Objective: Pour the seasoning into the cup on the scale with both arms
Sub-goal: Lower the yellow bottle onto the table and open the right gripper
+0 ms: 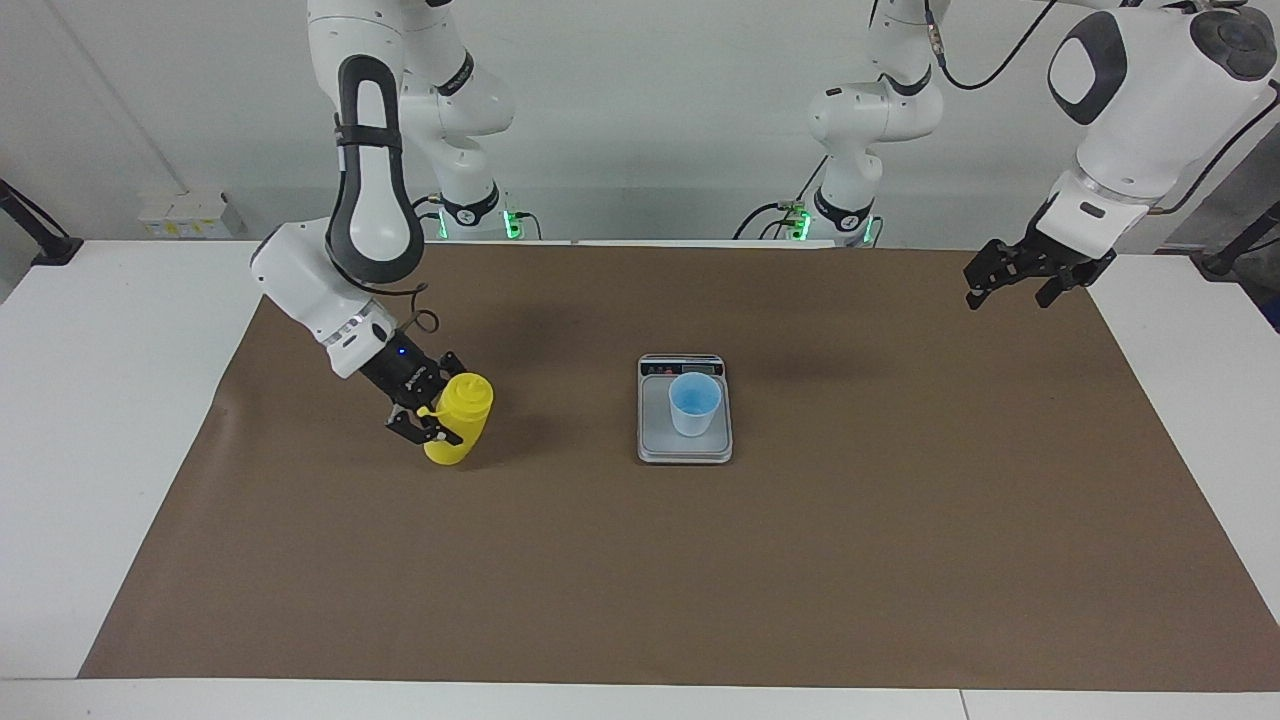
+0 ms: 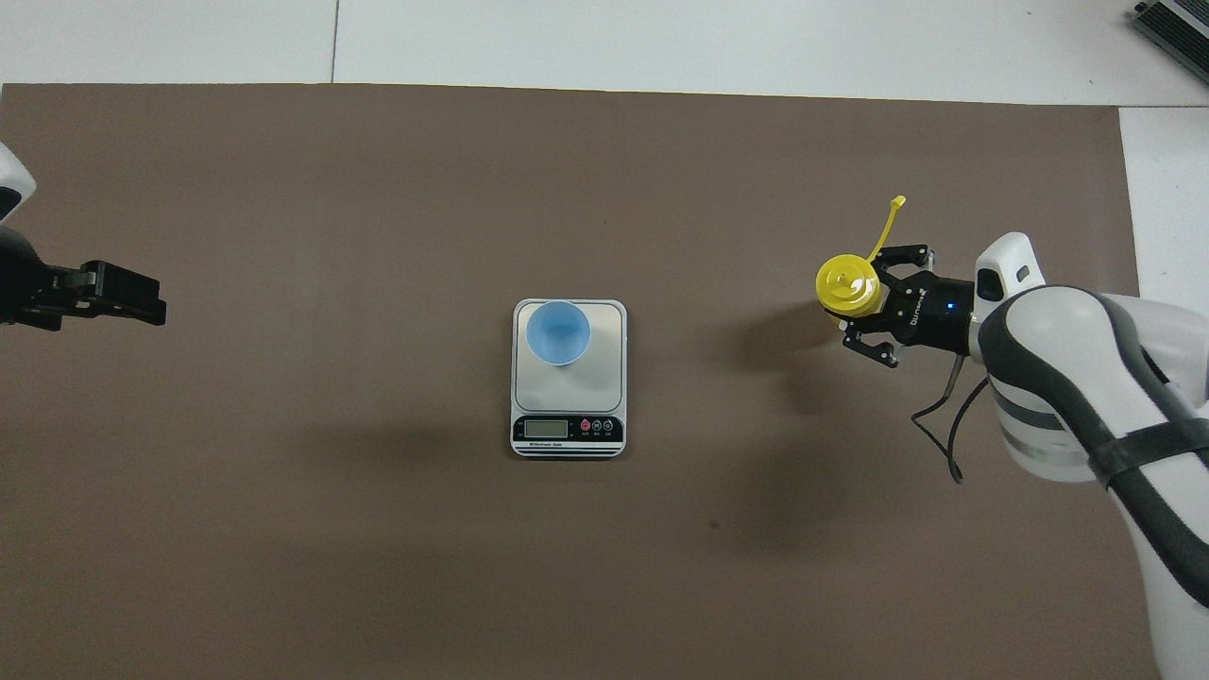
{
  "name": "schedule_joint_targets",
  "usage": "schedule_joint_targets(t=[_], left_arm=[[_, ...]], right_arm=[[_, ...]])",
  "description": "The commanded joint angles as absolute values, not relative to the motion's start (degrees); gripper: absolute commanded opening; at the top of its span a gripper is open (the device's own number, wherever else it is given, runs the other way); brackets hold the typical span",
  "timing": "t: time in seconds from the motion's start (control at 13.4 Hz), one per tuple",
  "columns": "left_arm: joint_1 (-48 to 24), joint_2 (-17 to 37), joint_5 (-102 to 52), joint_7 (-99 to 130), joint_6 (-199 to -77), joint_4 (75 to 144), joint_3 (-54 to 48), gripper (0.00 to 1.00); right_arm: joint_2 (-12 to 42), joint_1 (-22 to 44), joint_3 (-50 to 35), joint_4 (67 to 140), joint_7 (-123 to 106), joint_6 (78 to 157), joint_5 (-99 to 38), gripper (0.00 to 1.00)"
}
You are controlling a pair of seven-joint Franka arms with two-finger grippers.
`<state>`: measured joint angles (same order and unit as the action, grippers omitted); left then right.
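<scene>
- The right gripper (image 1: 432, 413) (image 2: 874, 307) is reaching in sideways at the right arm's end of the brown mat (image 1: 640, 560) (image 2: 378, 548), its fingers closed on the seasoning bottle (image 1: 459, 420) (image 2: 849, 286).
- Those fingers are gripping the bottle, not only flanking it.
- The bottle is held tilted above the mat between those fingers, its thin cap strap (image 2: 886, 227) sticking out to one side.
- The scale (image 1: 685, 409) (image 2: 569, 378) is lying flat at mid-table, well apart from the right gripper, toward the left arm's end from it.
- The cup (image 1: 694, 403) (image 2: 558, 331) is sitting upright on the scale's platform, away from its display strip.
- The left gripper (image 1: 1020, 275) (image 2: 118, 295) is waiting in the air over the left arm's end of the mat, its fingers parted and gripping nothing, well apart from the scale.
</scene>
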<state>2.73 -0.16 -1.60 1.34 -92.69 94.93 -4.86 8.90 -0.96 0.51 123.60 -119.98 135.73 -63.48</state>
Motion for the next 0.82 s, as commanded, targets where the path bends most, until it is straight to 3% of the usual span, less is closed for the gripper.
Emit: schedule_joint_targets(t=[0.0, 0.37, 0.52, 0.67, 0.74], left_arm=[[3.3, -1.8, -0.9, 0.9, -93.3, 96.8, -5.1, 1.00], [3.3, -1.8, -0.9, 0.9, -93.3, 96.8, -5.1, 1.00], [3.3, -1.8, -0.9, 0.9, -93.3, 96.8, -5.1, 1.00], [3.3, -1.8, -0.9, 0.9, -93.3, 96.8, -5.1, 1.00], [3.3, -1.8, -0.9, 0.9, -93.3, 96.8, -5.1, 1.00]], right_arm=[[9.2, -5.4, -0.2, 123.8, -126.2, 130.0, -68.7, 0.00], [14.1, -9.0, -0.2, 123.8, -134.8, 122.4, -77.0, 0.04], [14.2, -9.1, -0.2, 123.8, -135.1, 121.9, -77.9, 0.22], [14.2, -9.3, -0.2, 123.8, -135.1, 121.3, -77.9, 0.31], [14.2, -9.3, -0.2, 123.8, -135.1, 121.3, -78.0, 0.46]])
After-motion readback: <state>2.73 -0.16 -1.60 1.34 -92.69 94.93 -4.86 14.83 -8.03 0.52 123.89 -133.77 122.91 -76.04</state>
